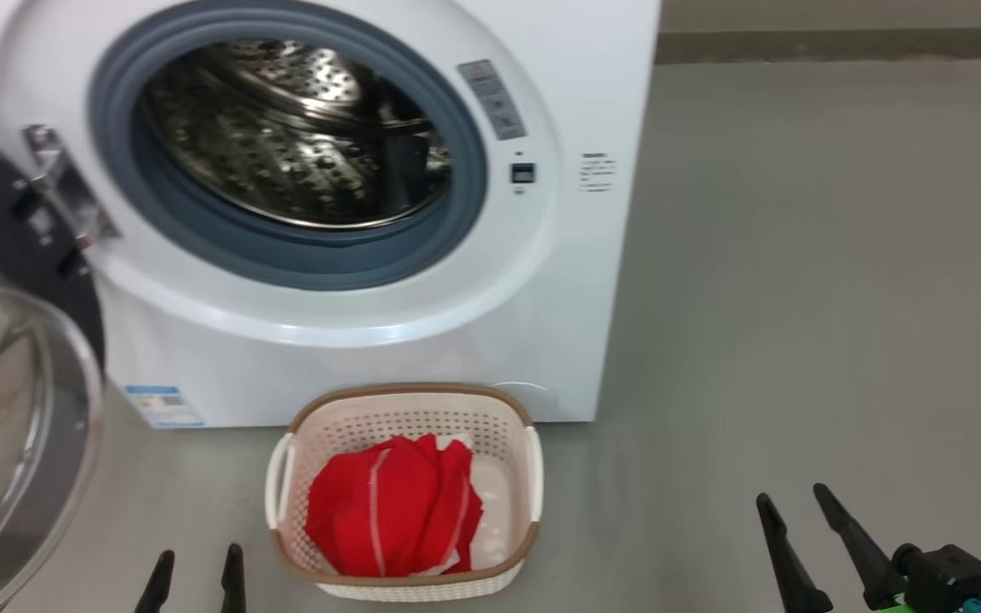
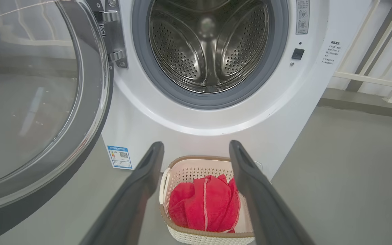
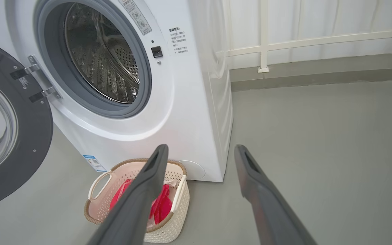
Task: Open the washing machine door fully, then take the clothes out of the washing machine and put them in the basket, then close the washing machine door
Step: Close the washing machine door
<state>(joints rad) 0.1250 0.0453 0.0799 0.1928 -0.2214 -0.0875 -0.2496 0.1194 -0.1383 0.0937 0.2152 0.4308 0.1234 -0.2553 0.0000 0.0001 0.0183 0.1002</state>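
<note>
Washing machine door [image 1: 14, 383] cut off at the left edge, standing wide open: glossy black rim, bulging clear glass. Washing machine [image 1: 371, 340] drum [image 1: 295, 136] is perforated steel, its depths visible and empty. Red clothes [image 1: 397, 511] lie crumpled in the cream perforated basket [image 1: 410, 393] (brown woven-look rim) just before the machine. Left gripper [image 1: 199, 552] and right gripper [image 1: 792, 494]: fingers spread wide, nothing held, bases cropped.

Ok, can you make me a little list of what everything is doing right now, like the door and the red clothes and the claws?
washing machine door: swung wide open, on the robot's left
drum: no clothes seen inside
red clothes: lying in the basket
basket: on the grey floor, right in front of the washing machine
left claw: open, holding nothing
right claw: open, holding nothing
still to do: close the door
</note>
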